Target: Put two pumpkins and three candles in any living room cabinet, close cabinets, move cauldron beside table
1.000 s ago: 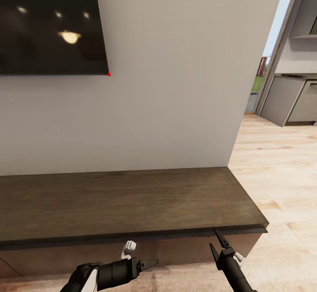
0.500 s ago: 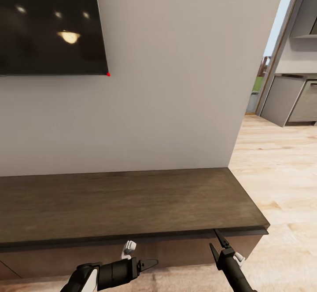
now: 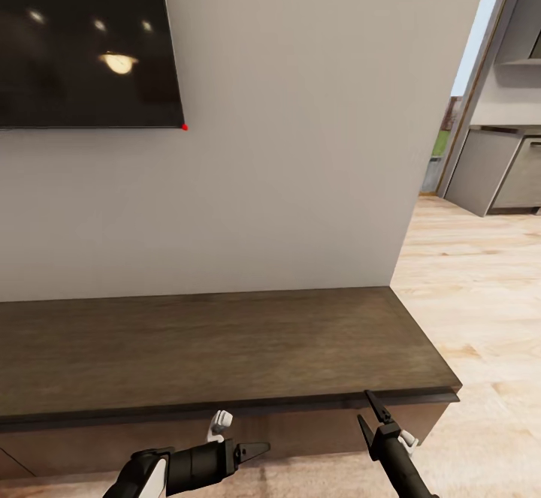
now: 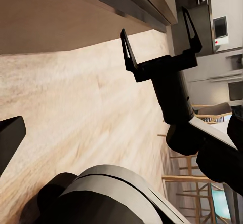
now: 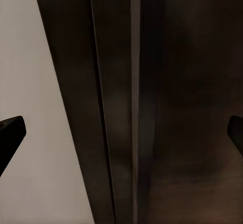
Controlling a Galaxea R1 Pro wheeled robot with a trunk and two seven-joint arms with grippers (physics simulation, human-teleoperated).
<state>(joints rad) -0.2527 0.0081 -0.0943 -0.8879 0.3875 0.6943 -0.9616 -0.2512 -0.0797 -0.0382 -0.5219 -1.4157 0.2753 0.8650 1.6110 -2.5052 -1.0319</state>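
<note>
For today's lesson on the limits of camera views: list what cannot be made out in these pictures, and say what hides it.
- Cabinet contents: head view, the wooden top and front cover the inside.
- Cabinet's left end: head view, cut off by the picture's edge.
- Left gripper opening: head view, seen side-on.
- Right gripper fingers: right wrist view, just the tips at the picture's edges.
- Television: head view, cropped at the top and left.

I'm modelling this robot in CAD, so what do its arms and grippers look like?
Both arms are matte black cylinders. The left gripper and right gripper are black, each with two thin pointed fingers. A small white part sits beside each wrist, and the left arm has a white panel.
</note>
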